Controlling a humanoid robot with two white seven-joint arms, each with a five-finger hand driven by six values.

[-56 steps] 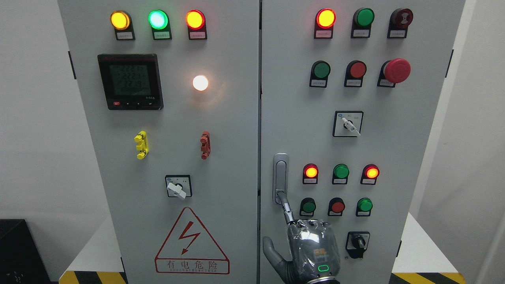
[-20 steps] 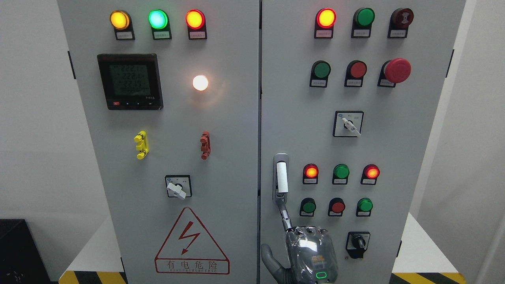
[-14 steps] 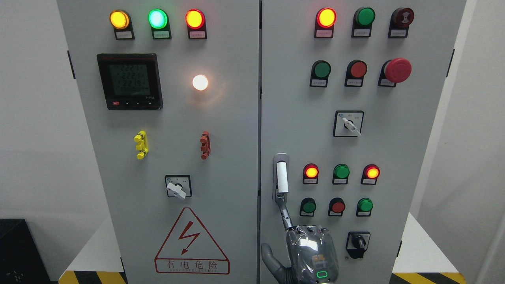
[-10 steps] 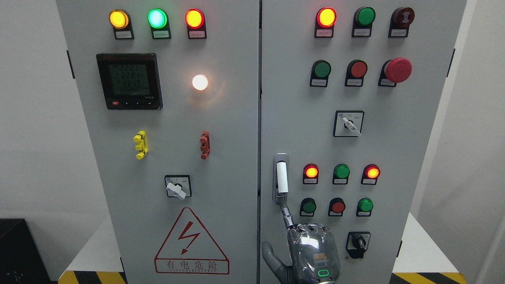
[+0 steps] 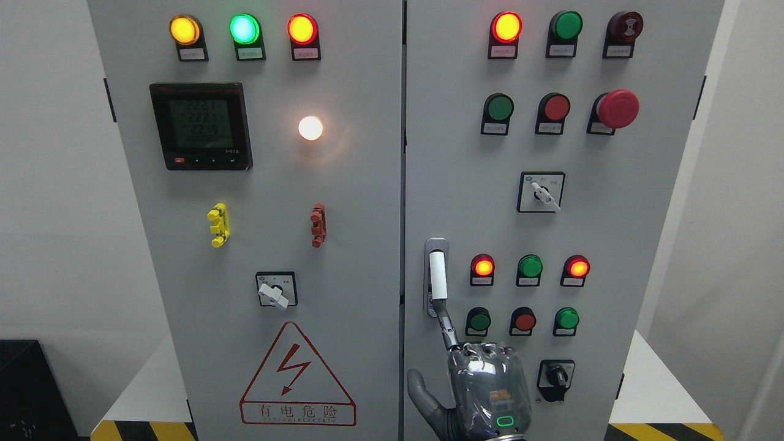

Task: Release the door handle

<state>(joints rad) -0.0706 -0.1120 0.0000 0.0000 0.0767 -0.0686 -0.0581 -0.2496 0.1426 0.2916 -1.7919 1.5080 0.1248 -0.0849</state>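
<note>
You see the right hand [image 5: 487,392] low on the cabinet's right door [image 5: 612,245], 1 finger [image 5: 449,327] stretched up touching the door handle [image 5: 437,277] bottom, other fingers curled, grasping nothing.

Two cabinet doors [image 5: 343,257], three selector switches [image 5: 277,289], one door handle [image 5: 437,275]

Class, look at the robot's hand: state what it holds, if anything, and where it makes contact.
Nothing is held. The right hand only touches the bottom end of the door handle with one outstretched finger; the other fingers are curled.
</note>
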